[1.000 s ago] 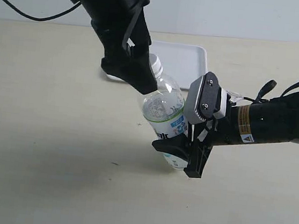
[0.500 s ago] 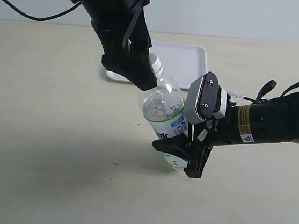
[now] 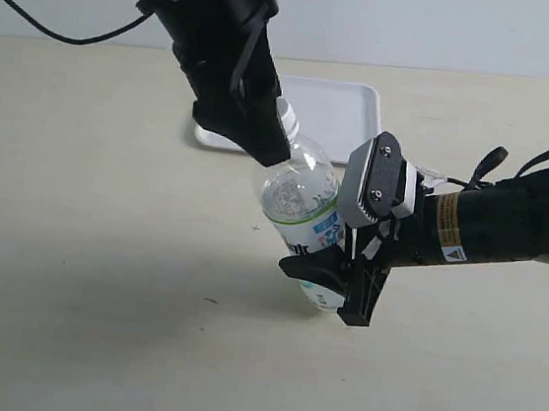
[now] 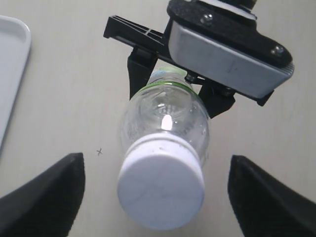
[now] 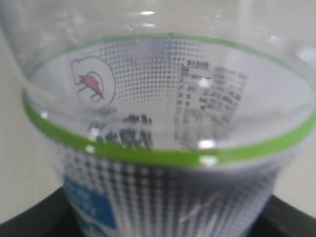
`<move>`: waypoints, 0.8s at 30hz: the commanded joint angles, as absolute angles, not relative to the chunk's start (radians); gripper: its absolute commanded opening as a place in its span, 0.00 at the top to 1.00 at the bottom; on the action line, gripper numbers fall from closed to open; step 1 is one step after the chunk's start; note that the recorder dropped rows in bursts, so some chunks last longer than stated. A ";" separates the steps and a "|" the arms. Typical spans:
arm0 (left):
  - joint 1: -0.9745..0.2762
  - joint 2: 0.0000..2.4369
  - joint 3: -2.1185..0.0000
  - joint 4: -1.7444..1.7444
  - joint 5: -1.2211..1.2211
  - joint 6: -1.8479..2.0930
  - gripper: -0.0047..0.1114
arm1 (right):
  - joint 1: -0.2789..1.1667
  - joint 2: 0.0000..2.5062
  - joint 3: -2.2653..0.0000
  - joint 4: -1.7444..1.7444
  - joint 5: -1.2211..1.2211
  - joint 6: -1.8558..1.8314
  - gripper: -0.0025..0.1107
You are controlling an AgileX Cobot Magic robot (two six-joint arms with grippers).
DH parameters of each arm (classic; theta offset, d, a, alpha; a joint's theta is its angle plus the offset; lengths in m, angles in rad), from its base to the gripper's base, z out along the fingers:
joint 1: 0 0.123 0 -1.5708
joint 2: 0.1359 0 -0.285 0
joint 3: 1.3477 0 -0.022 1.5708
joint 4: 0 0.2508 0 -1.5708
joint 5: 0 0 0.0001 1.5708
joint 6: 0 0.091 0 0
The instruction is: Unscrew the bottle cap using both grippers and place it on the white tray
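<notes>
The clear bottle (image 3: 301, 194) with its green-edged label leans up off the table, its white ribbed bottle cap (image 3: 286, 120) on the neck. My right gripper (image 3: 333, 287), with the grey plate, is shut on the bottle's labelled lower body (image 5: 168, 123). My all-black left gripper (image 3: 263, 147) hangs over the neck from the upper left. In the left wrist view the bottle cap (image 4: 161, 190) sits between the two black fingers (image 4: 54, 192), with gaps on both sides, so the left gripper (image 4: 155, 170) is open. The white tray (image 3: 350, 105) lies behind the bottle.
The table is a bare beige surface (image 3: 82, 243). A black cable (image 3: 47, 23) trails from the left arm at the far left. The tray's rounded corner (image 4: 10, 59) shows at the edge of the left wrist view.
The left gripper has come down slightly. The bottle and the right gripper have not moved.
</notes>
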State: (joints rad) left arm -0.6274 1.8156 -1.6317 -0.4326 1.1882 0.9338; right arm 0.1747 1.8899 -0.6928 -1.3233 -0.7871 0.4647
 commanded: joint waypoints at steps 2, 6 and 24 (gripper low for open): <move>-0.627 1.821 -1.632 -0.448 1.174 0.932 0.43 | 0.175 1.884 -0.693 -1.314 -0.794 0.466 0.98; -0.627 1.821 -1.632 -0.448 1.178 0.932 0.51 | 0.175 1.884 -0.693 -1.314 -0.794 0.466 0.98; -0.627 1.802 -1.632 -0.439 1.183 0.909 0.38 | 0.175 1.884 -0.693 -1.314 -0.794 0.466 0.98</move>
